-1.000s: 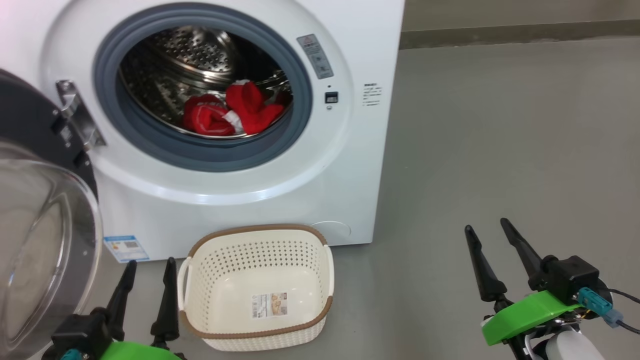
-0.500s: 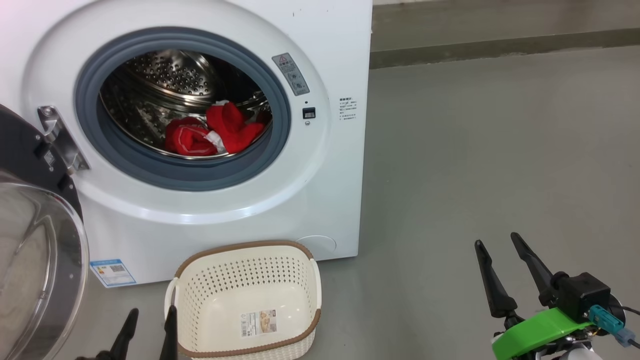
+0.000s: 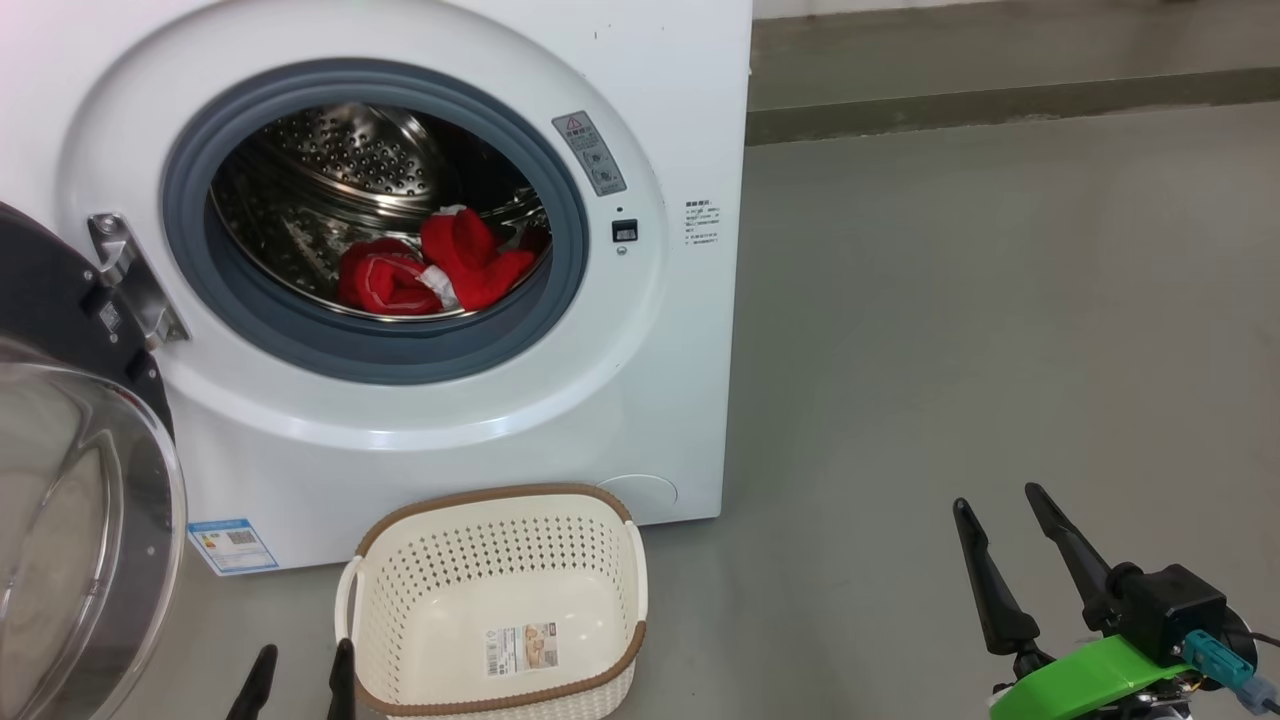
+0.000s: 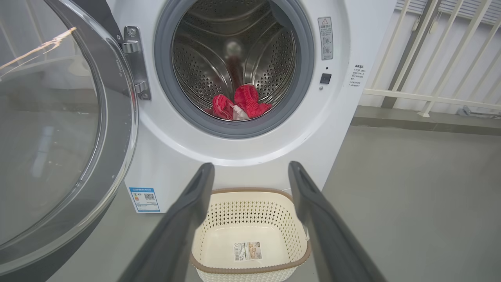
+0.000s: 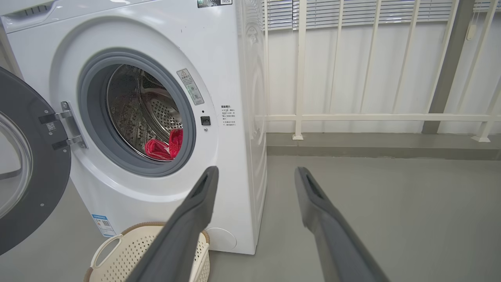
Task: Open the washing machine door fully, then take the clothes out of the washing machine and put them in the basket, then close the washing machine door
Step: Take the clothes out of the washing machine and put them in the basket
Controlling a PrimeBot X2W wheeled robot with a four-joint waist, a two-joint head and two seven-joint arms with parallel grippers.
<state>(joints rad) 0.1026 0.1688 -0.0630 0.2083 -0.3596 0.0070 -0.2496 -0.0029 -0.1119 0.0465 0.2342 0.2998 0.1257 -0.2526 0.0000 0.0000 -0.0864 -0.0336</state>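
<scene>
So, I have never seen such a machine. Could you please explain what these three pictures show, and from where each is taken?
This is a wheeled robot with two arms, each ending in a gripper with two long dark fingers. One picture comes from a camera on its head, looking down: the left gripper is at the lower left, the right gripper at the lower right. The other two come from wrist cameras looking along the fingers. Both grippers are open and hold nothing. On the grey floor stands a white washing machine, its door swung open. Red clothes lie in its drum. The basket in front has no clothes in it.
</scene>
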